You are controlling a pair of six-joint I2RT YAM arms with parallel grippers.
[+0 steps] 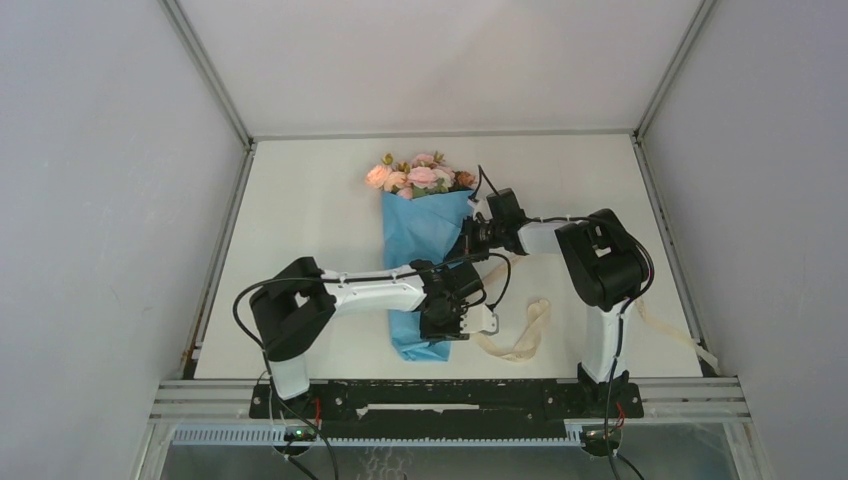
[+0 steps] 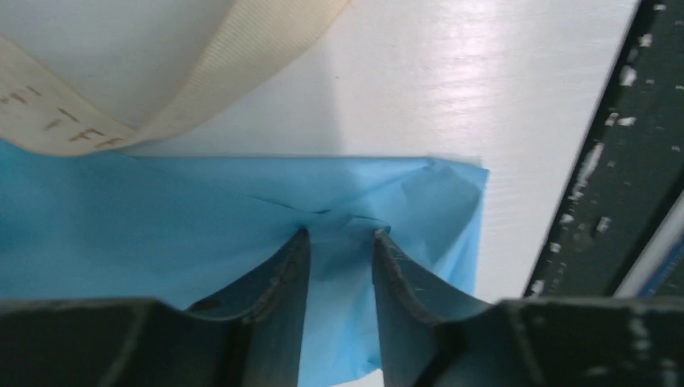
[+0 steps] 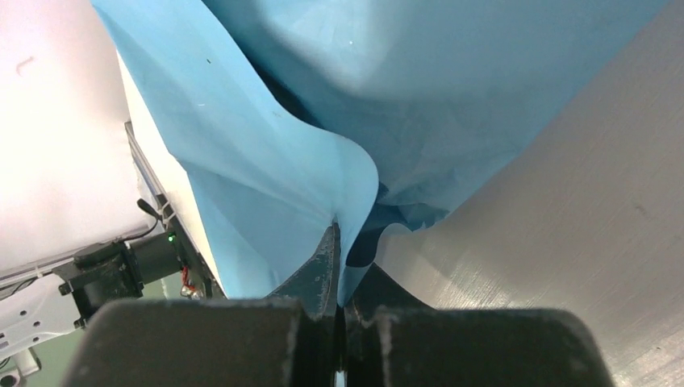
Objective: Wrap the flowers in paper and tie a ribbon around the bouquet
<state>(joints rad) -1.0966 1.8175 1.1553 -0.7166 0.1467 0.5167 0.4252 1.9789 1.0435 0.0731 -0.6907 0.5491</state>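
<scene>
The bouquet lies on the white table, with pink and peach flowers (image 1: 418, 177) poking out of the far, wide end of a light blue paper (image 1: 425, 235) cone. My left gripper (image 1: 446, 318) is over the cone's narrow near end. Its fingers stand partly apart, with a puckered fold of paper (image 2: 161, 234) filling the gap and touching both fingertips (image 2: 302, 238). My right gripper (image 1: 470, 236) is at the cone's right edge, shut on a raised flap of paper (image 3: 274, 177). The cream ribbon (image 1: 525, 330) lies loose to the right of the cone; a loop of ribbon (image 2: 242, 48) crosses beyond the paper.
A second stretch of ribbon (image 1: 682, 332) trails towards the right edge of the table. The black mounting rail (image 1: 450, 395) runs along the near edge, and the rail (image 2: 621, 161) sits close beside the paper's end. Grey walls enclose the table on three sides.
</scene>
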